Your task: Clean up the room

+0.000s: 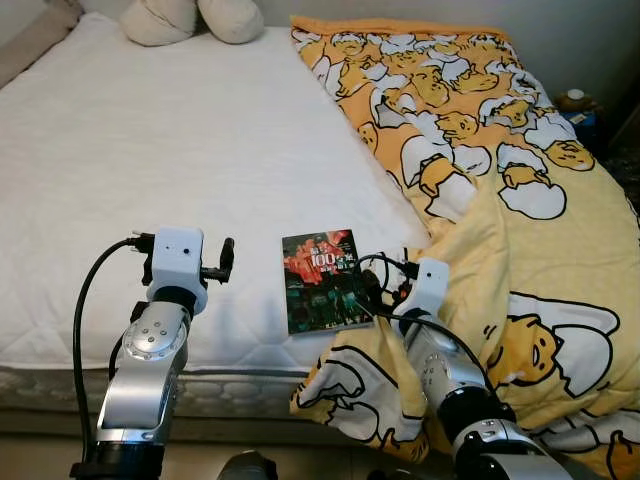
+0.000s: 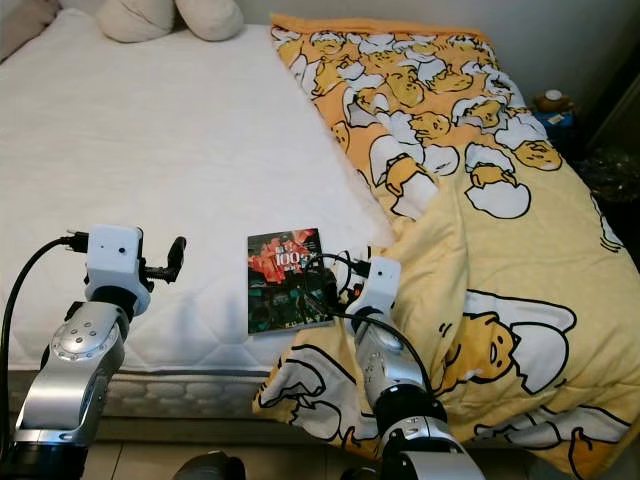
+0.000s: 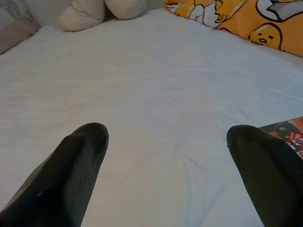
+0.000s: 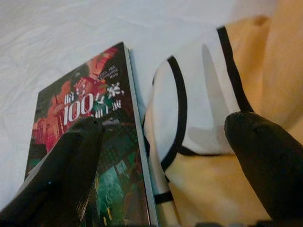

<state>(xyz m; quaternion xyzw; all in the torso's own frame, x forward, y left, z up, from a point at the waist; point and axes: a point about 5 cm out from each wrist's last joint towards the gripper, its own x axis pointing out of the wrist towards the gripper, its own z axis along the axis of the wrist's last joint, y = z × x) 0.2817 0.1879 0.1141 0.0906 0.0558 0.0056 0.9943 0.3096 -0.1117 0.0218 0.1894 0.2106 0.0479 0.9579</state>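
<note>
Right gripper (image 4: 161, 130): your fingers stand spread wide, nothing between them. One finger (image 4: 75, 156) hangs over the cover of the book, the other (image 4: 265, 156) over the blanket's fold; you cannot tell from the wrist view whether either touches. From the head views the gripper sits at the book's right edge, where the blanket meets it.

Book (image 1: 322, 279): dark cover with red and green artwork and a white "100". It lies flat, face up, on the white mattress near the bed's front edge, its right side just beside the blanket.

Blanket (image 1: 540, 230): yellow, printed with egg characters. It covers the right part of the bed and spills over the front edge below your right arm.

Left gripper (image 3: 165, 137): fingers spread apart, empty, hovering over bare mattress to the left of the book, well apart from it.

Mattress (image 1: 150, 150): white, quilted, with bare surface on the left.

Pillows (image 1: 190, 18): two cream ones, at the head of the bed.
</note>
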